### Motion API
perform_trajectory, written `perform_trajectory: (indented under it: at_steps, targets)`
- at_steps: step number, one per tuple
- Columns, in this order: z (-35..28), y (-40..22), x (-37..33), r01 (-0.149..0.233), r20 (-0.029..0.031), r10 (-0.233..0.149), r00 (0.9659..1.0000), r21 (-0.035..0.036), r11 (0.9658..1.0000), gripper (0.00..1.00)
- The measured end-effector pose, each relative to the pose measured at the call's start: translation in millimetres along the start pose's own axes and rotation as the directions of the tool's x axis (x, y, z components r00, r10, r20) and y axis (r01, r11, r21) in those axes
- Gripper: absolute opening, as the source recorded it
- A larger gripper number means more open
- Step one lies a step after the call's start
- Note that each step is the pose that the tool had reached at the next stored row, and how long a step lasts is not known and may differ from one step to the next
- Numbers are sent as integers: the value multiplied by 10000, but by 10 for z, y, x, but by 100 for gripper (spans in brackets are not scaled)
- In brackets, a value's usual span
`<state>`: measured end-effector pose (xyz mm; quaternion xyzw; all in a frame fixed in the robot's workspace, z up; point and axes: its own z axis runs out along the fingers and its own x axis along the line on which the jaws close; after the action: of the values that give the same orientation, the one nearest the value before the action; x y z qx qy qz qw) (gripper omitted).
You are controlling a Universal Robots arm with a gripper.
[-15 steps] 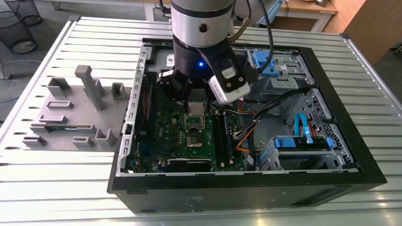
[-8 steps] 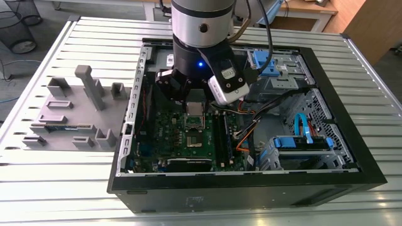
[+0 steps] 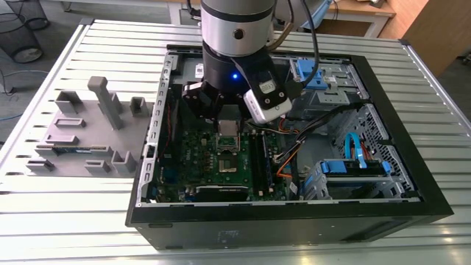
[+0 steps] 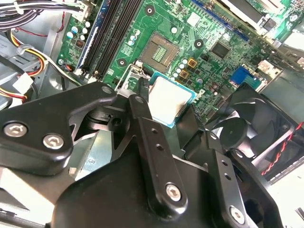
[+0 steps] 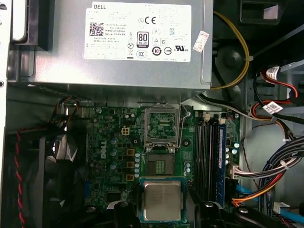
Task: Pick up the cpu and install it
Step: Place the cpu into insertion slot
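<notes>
The claw (image 4: 166,113) sits closest, its black fingers (image 4: 142,123) pressed against opposite edges of the cpu (image 4: 170,99), pinching it with the silver top facing up. In the exterior view's centre it hangs over the green motherboard (image 3: 193,150). The socket (image 5: 159,166) lies uncovered inside the computer case (image 3: 294,232) on the slatted surface (image 3: 74,221).

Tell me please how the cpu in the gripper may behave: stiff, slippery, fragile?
The cpu is a thin flat square with a metal top, so probably stiff and light. The gripper holds it only by its narrow edges, so it might slip or tilt. Its thin green rim looks delicate; hard squeezing may harm it.
</notes>
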<state>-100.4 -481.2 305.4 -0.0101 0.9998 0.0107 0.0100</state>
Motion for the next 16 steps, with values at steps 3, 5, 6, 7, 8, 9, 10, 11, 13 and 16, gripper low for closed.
perform_trajectory:
  at_steps: [3,5,6,7,8,9,10,11,13,16]
  targets:
    - [34,-1,1,0,-2,0,10000,2,10000,47]
    - [63,-2,2,0,-3,0,10000,4,10000,47]
    - [78,-2,2,0,-3,0,10000,4,10000,47]
    - [93,-2,2,0,-2,0,10000,3,10000,47]
    - [109,-2,3,0,-1,0,10000,2,10000,47]
    - [124,-3,3,0,-2,0,10000,3,10000,47]
    - [140,-3,4,0,-2,0,10000,3,10000,47]
    - [156,-3,4,0,-2,0,10000,3,10000,47]
    - [188,-4,5,0,-2,0,10000,2,10000,47]
    - [233,-5,6,0,-2,0,10000,3,10000,47]
